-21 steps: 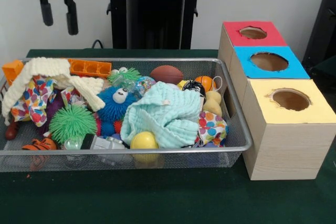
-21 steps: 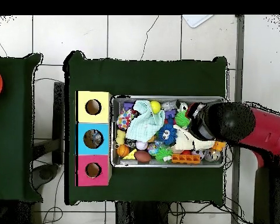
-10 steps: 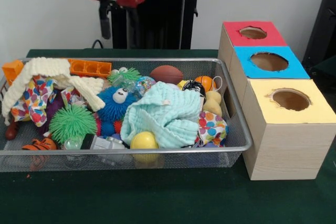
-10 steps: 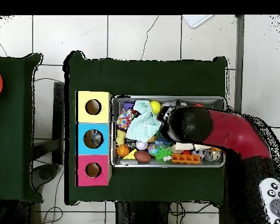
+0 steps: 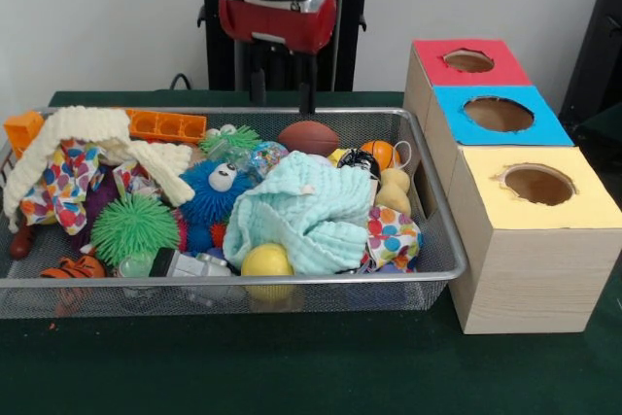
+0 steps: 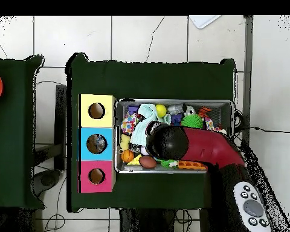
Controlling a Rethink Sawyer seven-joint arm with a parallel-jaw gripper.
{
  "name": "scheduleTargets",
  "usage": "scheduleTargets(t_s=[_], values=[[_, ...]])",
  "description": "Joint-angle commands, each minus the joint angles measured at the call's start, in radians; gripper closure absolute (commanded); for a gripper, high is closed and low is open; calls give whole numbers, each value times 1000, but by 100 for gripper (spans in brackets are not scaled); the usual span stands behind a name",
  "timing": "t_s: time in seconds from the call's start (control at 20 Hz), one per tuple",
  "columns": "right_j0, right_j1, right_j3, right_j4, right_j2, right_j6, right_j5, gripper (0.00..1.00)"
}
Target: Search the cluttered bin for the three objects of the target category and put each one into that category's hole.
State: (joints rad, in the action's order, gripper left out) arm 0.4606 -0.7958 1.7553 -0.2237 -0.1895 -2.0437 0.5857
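Note:
My gripper (image 5: 282, 89) hangs open with nothing between its fingers, over the middle of the wire bin (image 5: 442, 240). Just below and to its right lies a brown football (image 5: 308, 136). An orange basketball (image 5: 380, 154) sits farther right and a yellow ball (image 5: 266, 260) is at the front. Beside the bin stand the three boxes with holes: red (image 5: 468, 61), blue (image 5: 498, 114) and yellow (image 5: 537, 185). In the overhead view the arm's black end (image 6: 167, 140) covers the bin's middle and hides the gripper; the football (image 6: 148, 162) shows beside it.
A mint cloth (image 5: 306, 211) lies heaped in the bin's middle. A cream knitted cloth (image 5: 92, 138) and a spotted cloth (image 5: 63, 182) cover the left. A blue furry toy (image 5: 214, 191), a green spiky ball (image 5: 134, 225) and an orange tray (image 5: 167, 125) lie between.
The arm has swung from the bin's left end to its middle in the front view. The gripper has come down and stayed open.

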Motion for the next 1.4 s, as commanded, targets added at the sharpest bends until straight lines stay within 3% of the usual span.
scheduleTargets(t_s=[0.05, 0.4, 0.75, 1.0, 1.4], values=[[-17, 107, 137, -5, 85, -215, -120, 0], [-44, 180, 139, -18, 147, -183, -197, 0], [-3, 206, 134, -55, 183, -87, -230, 0], [30, 204, 125, -50, 168, -54, -238, 0], [57, 261, 60, -62, 147, -43, -286, 0]])
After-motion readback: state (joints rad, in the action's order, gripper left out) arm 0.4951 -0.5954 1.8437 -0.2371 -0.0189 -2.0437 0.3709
